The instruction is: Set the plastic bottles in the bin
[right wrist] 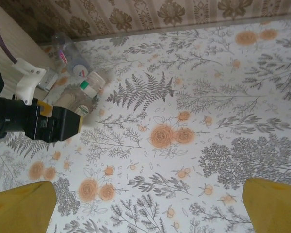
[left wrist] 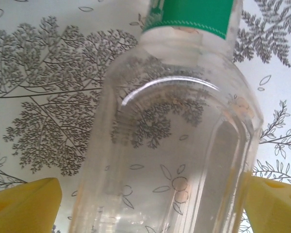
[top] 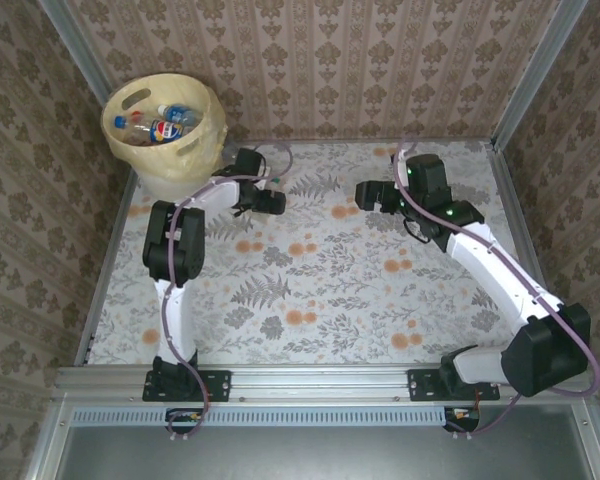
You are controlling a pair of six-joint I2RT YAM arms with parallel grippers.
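A clear plastic bottle with a green label lies on the flowered table between the yellow fingers of my left gripper. The jaws stand open astride it, with a narrow gap at the left finger. From the right wrist view the same bottle pokes out past the left gripper, and a second clear bottle lies near the wall. The cream bin stands in the far left corner with several bottles inside. My right gripper hovers open over bare table, with nothing between its fingers.
Patterned walls and metal posts close in the table at the back and both sides. The bin stands just behind and left of the left gripper. The two grippers face each other across the table's far middle.
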